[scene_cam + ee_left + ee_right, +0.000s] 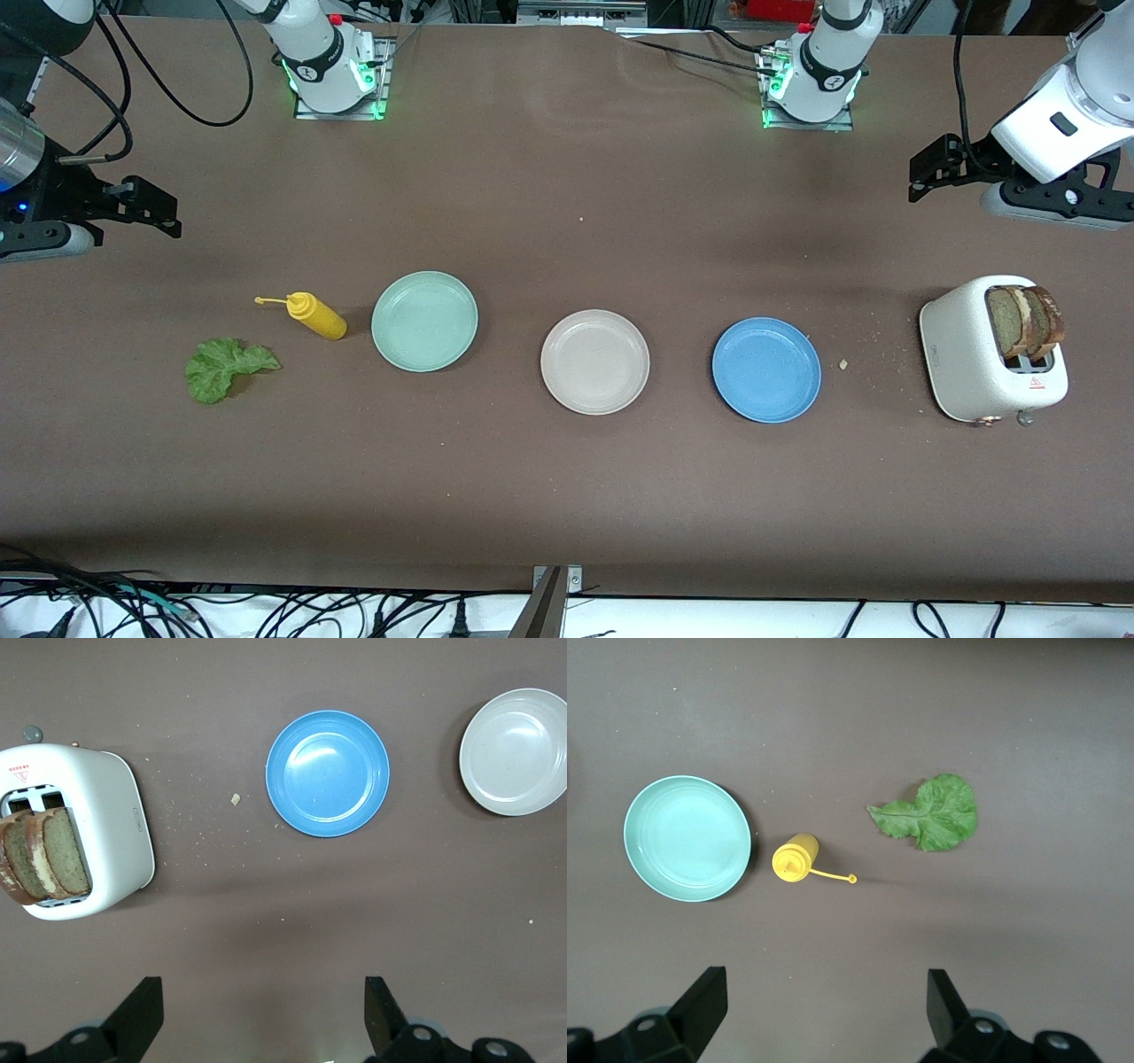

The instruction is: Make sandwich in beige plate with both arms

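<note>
The beige plate (594,361) (516,751) sits bare mid-table between two other plates. No made-up sandwich is in view. Brown-crusted bread slices (1028,321) (40,855) stand upright in a white toaster (961,354) (111,824) toward the left arm's end. A ruffled green lettuce leaf (223,366) (932,813) lies flat toward the right arm's end. My left gripper (921,177) (264,1010) hangs open over bare table near the toaster. Over bare table near the lettuce, my right gripper (159,208) (826,1001) is open too. Neither holds anything.
A blue plate (766,369) (328,773) lies between the beige plate and the toaster, with crumbs beside it. A mint-green plate (424,320) (687,838) and a yellow squeeze bottle (314,315) (795,857) on its side lie between the beige plate and the lettuce.
</note>
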You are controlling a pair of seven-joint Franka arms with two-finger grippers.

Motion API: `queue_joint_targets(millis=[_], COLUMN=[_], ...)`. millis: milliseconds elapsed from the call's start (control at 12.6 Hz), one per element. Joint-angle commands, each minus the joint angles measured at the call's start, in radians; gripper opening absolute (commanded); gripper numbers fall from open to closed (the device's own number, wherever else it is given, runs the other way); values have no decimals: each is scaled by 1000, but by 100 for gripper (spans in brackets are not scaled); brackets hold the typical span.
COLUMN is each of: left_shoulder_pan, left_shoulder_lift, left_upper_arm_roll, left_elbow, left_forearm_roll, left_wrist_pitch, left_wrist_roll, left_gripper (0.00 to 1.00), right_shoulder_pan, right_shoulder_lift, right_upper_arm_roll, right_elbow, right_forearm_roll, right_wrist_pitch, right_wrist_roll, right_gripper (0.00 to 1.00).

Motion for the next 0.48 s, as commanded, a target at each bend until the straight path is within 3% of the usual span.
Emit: queue_joint_targets(millis=[0, 397], left_shoulder_pan=[-1, 8], left_shoulder_lift=[10, 10], left_upper_arm_roll=[3, 2], left_elbow=[24, 24], left_forearm_roll=[21, 21], left_wrist_pitch=[-22, -22], left_wrist_roll=[24, 25], left_gripper=[100, 100], right_shoulder_pan=[6, 6], right_shoulder_lift=[3, 3], right_upper_arm_roll=[-2, 0], right_elbow=[18, 18], right_forearm_roll=[-3, -4], right_wrist_pitch=[-14, -14], right_wrist_roll=[16, 25], right_gripper=[100, 100])
